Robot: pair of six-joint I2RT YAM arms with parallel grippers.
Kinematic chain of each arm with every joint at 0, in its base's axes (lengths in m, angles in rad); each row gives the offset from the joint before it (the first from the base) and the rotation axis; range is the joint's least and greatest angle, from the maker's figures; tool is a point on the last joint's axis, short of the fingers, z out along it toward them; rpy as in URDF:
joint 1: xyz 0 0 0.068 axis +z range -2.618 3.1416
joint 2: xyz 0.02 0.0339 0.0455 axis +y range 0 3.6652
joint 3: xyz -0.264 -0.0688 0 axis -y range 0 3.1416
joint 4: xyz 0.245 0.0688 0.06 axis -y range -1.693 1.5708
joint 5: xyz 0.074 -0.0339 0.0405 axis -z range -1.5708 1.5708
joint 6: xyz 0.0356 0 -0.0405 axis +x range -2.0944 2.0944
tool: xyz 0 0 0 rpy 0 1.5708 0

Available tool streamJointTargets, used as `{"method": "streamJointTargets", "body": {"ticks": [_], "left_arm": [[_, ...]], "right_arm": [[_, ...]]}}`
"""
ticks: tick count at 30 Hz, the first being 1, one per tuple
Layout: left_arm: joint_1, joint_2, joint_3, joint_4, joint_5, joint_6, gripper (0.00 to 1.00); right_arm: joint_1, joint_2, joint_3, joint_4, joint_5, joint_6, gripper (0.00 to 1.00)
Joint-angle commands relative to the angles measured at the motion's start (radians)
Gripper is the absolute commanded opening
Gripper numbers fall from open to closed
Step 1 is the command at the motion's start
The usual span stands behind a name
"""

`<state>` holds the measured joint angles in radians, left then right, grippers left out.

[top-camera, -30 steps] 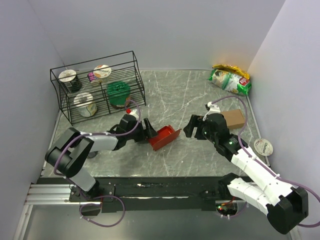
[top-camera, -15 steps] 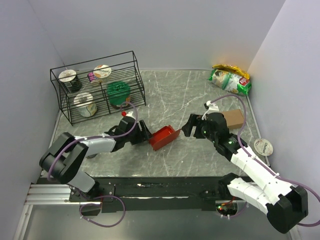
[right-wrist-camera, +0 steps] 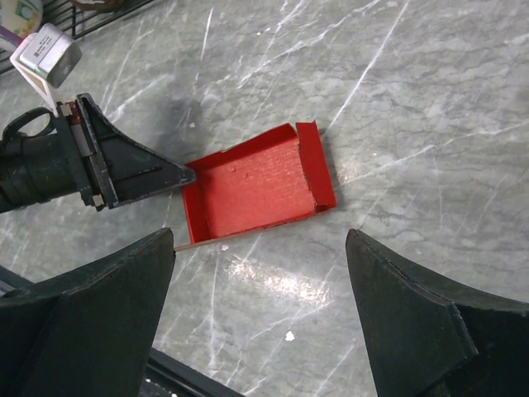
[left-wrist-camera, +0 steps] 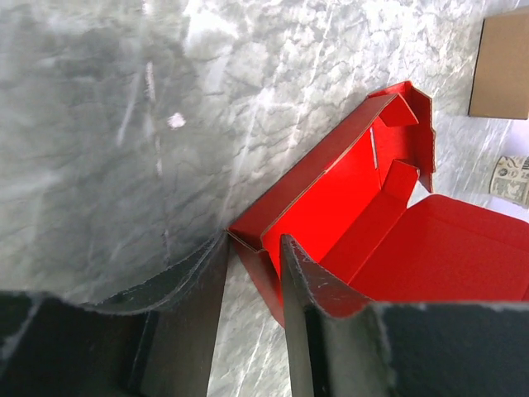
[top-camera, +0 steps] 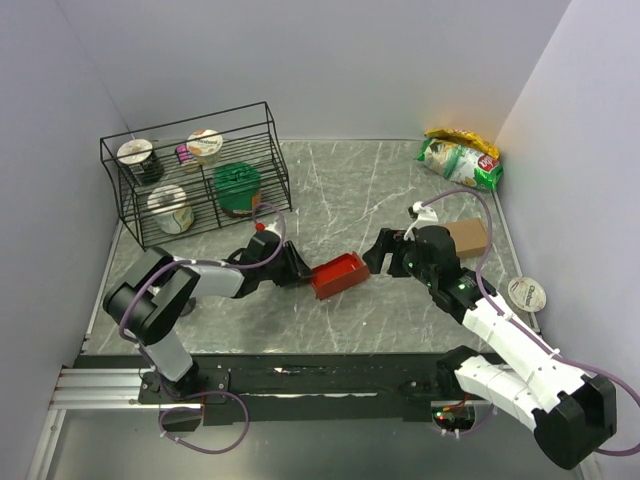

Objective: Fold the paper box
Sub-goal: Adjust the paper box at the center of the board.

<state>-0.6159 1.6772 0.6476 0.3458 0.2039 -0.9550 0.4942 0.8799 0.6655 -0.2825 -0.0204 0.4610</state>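
From the top external view we see the paper box [top-camera: 338,275] lying open side up on the table [top-camera: 350,190], near its middle, between the two arms. The left gripper [top-camera: 299,268] meets the box's left end and the right gripper [top-camera: 377,256] hangs just beside its right end, but from up here we cannot read either jaw gap. A wire basket [top-camera: 187,122] holding round containers stands at the back left. A brown cardboard box [top-camera: 468,238] lies behind the right arm. The left wrist view gives what the overhead hides: the two fingers [left-wrist-camera: 331,331] straddle one red wall of the paper box [left-wrist-camera: 397,231], one inside the tray and one outside. They sit close against the card, though we cannot tell whether they pinch it fully. This view also shows small folded flaps at the box's far end. The right wrist view shows the right gripper [right-wrist-camera: 260,240] spread wide and released, with nothing between its fingers. It hovers above the table [right-wrist-camera: 413,124] with the paper box [right-wrist-camera: 252,186] lying beyond its fingertips and apart from them. Here the left gripper [right-wrist-camera: 183,175] touches the box's wall with its tip.
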Motion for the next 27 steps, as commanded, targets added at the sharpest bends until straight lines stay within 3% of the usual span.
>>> {"method": "streamJointTargets", "body": {"ticks": [1, 7, 9, 12, 22, 27], "left_arm": [[-0.028, 0.056, 0.013, -0.226, -0.072, 0.068, 0.39], [-0.047, 0.055, 0.142, -0.307, -0.19, 0.246, 0.43], [-0.047, 0.075, 0.167, -0.3, -0.166, 0.288, 0.41], [-0.047, 0.09, 0.182, -0.239, -0.106, 0.321, 0.31], [-0.048, 0.168, 0.33, -0.229, -0.113, 0.469, 0.29], [-0.047, 0.159, 0.267, -0.142, -0.064, 0.48, 0.24]], "right_arm": [[-0.014, -0.004, 0.02, 0.006, 0.019, -0.024, 0.91], [-0.014, 0.01, 0.02, 0.023, 0.007, -0.025, 0.92], [-0.016, 0.014, 0.014, 0.023, 0.005, -0.024, 0.92], [-0.017, 0.007, 0.005, 0.016, 0.011, -0.018, 0.92], [-0.039, 0.005, -0.003, -0.049, 0.091, 0.001, 0.95], [-0.121, 0.079, -0.059, 0.049, -0.091, 0.043, 0.91]]}}
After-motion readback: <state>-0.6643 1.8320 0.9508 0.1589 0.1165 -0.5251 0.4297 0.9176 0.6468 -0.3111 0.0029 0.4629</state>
